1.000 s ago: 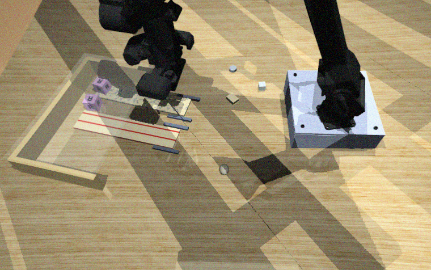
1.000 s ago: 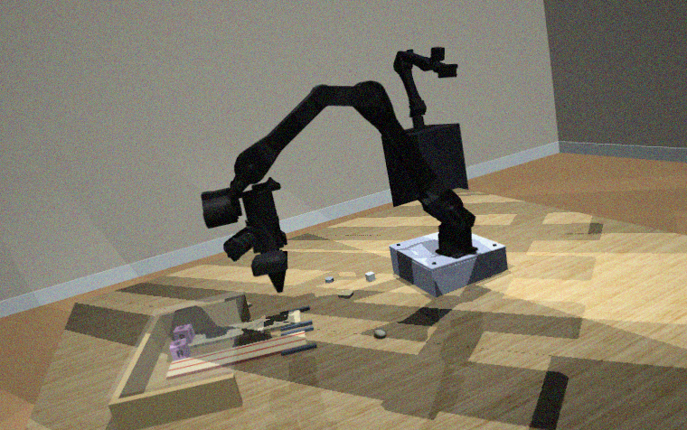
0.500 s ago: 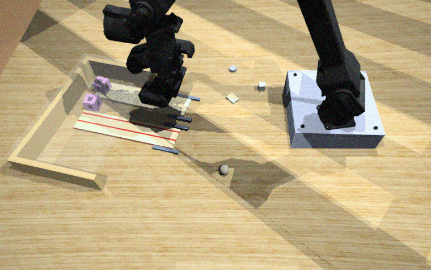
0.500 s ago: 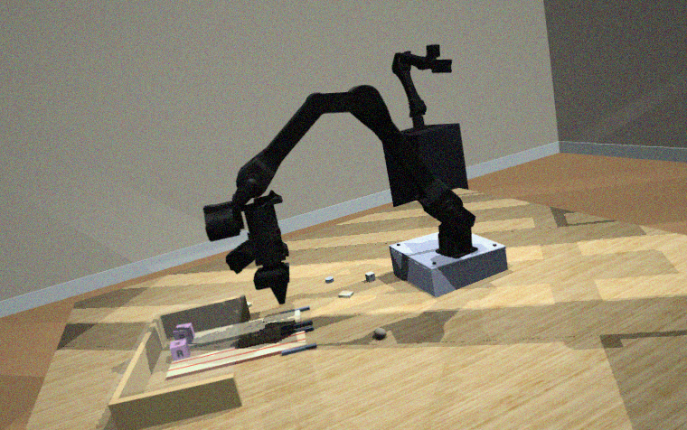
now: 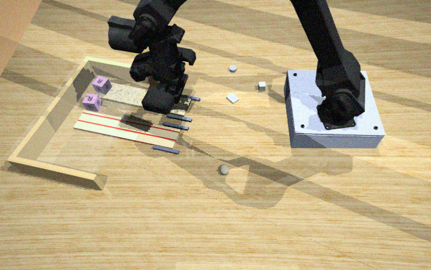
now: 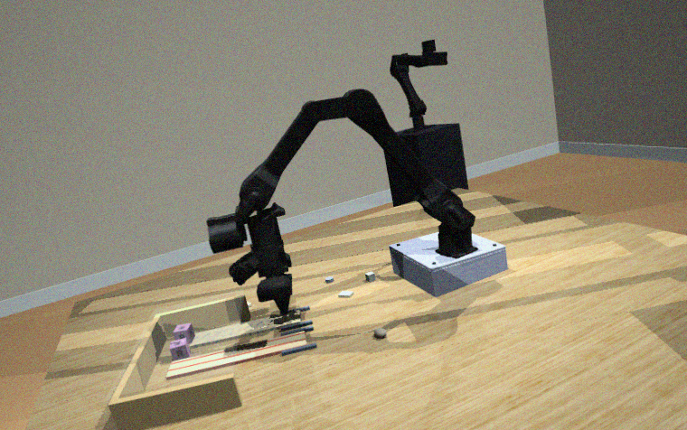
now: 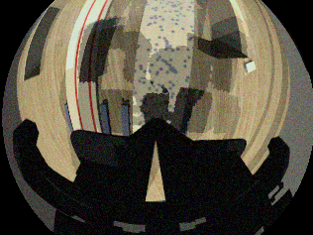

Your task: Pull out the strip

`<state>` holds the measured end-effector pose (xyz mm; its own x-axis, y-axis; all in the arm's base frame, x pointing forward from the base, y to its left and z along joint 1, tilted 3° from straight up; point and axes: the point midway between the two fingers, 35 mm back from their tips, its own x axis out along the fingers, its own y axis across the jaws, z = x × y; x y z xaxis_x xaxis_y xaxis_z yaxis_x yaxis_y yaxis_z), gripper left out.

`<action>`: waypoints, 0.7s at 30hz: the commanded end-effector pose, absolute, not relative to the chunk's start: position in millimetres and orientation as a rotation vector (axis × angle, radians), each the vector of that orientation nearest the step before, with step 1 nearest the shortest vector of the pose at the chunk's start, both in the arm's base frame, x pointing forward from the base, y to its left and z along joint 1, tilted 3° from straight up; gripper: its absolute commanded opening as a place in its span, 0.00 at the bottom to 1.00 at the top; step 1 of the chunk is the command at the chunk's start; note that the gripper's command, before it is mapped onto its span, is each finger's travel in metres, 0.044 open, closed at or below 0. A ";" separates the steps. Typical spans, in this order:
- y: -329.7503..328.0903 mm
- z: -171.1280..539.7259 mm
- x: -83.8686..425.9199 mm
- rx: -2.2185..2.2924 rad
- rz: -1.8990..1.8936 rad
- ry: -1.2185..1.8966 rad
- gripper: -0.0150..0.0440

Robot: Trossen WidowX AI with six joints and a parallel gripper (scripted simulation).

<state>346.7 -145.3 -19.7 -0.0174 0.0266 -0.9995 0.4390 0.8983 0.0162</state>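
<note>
Hand [image 6: 281,310] points straight down, fingers pressed together, gripping nothing, tip at speckled strip [image 5: 125,93] near end. You see two purple cubes [image 5: 101,84] at far end.

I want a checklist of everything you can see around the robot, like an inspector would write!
Surface: wooden table top, streaked with shadows.
Job's things: two purple cubes marked R at the far ends of the strips; speckled strip; red-lined strip; dark tabs at the strip ends; low frame.
Clutter: grey pebble, small disc, small cube, flat tile.
Gripper: gripper shut, holding nothing, down at the speckled strip's near end.
Cables: nothing seen.
Surroundings: plain wall, arm's base block.
</note>
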 end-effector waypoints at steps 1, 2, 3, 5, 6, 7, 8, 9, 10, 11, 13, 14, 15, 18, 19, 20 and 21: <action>-146.2 -27.3 345.1 0.368 -0.338 1.568 0.25; -146.3 -28.9 344.9 0.368 -0.338 1.568 0.25; -146.3 -30.2 344.8 0.368 -0.338 1.568 0.25; -146.3 -31.3 344.6 0.368 -0.338 1.568 0.25; -146.3 -31.3 344.6 0.368 -0.338 1.568 0.25; -146.3 -31.3 344.6 0.368 -0.338 1.568 0.25; -146.3 -31.3 344.6 0.368 -0.338 1.568 0.25; -146.3 -31.3 344.6 0.368 -0.338 1.568 0.25; -146.3 -31.3 344.6 0.368 -0.338 1.568 0.25; -146.3 -31.3 344.6 0.368 -0.338 1.568 0.25; -146.3 -31.3 344.6 0.368 -0.338 1.568 0.25; -146.3 -31.4 344.7 0.368 -0.338 1.568 0.25; -146.3 -31.4 344.7 0.368 -0.338 1.568 0.25; -146.3 -31.7 344.7 0.368 -0.338 1.568 0.25; -146.3 -31.7 344.7 0.368 -0.338 1.568 0.25; -146.3 -31.7 344.7 0.368 -0.338 1.568 0.25; -146.3 -31.7 344.7 0.368 -0.338 1.568 0.25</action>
